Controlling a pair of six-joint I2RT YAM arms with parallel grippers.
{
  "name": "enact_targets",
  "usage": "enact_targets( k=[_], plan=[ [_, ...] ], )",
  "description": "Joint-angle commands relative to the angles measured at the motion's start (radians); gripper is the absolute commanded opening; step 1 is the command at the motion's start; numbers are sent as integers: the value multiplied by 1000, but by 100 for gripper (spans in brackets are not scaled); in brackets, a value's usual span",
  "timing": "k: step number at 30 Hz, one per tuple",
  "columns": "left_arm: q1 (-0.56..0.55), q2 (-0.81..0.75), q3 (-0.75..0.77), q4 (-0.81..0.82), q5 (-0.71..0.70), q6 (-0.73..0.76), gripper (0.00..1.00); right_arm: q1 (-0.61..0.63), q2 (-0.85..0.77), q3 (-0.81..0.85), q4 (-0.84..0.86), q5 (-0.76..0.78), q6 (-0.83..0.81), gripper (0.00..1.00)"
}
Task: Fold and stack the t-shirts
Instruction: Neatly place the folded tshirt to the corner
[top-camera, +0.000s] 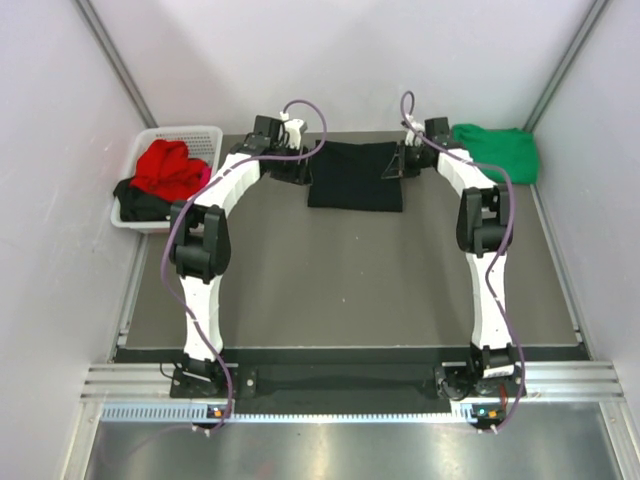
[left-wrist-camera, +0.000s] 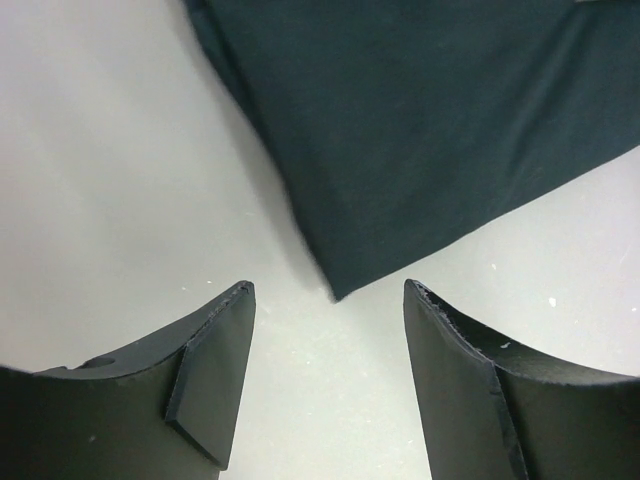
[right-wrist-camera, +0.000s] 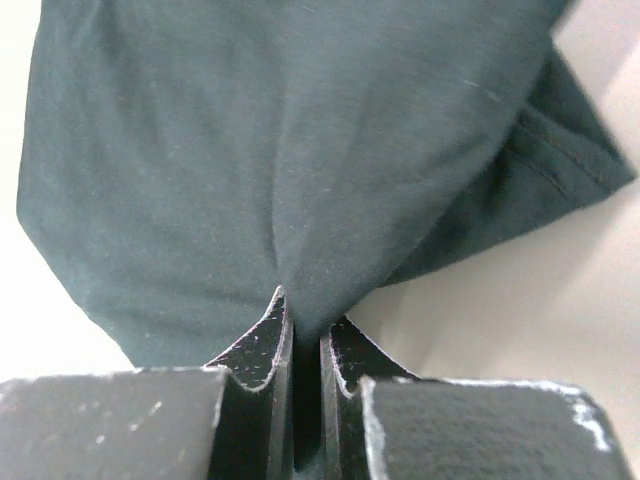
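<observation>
Two grippers, two different stories. The right gripper (right-wrist-camera: 305, 312) is pinched tight on a fold of the black t-shirt (right-wrist-camera: 250, 150), with cloth bunching up right at its tips. The left gripper (left-wrist-camera: 330, 295) hangs spread wide over the table (left-wrist-camera: 100, 150), and the shirt's corner lies just ahead between its fingers, untouched. Just outside the right gripper sits the green t-shirt (top-camera: 495, 150). Out past the left one, the white basket (top-camera: 200, 133) holds a red t-shirt (top-camera: 165, 165).

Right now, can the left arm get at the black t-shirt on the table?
Probably yes. The left arm has its jaws open, and a corner of the black t-shirt lies just ahead of them on the table, nothing in between.
</observation>
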Motion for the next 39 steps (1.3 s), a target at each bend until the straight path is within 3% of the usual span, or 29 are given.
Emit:
enact_targets(
  k=[1, 9, 22, 39],
  plan=[
    [7, -62, -6, -3, 2, 53, 66, -24, -173, 84, -105, 142, -218, 0],
    [6, -3, 54, 5, 31, 57, 65, -65, -292, 94, -218, 329, -530, 0],
    [-31, 24, 91, 14, 41, 49, 64, -219, -299, 169, -125, 487, -593, 0],
    [-138, 4, 73, 0, -24, 107, 64, -314, -351, 230, -80, 496, -596, 0]
  ],
)
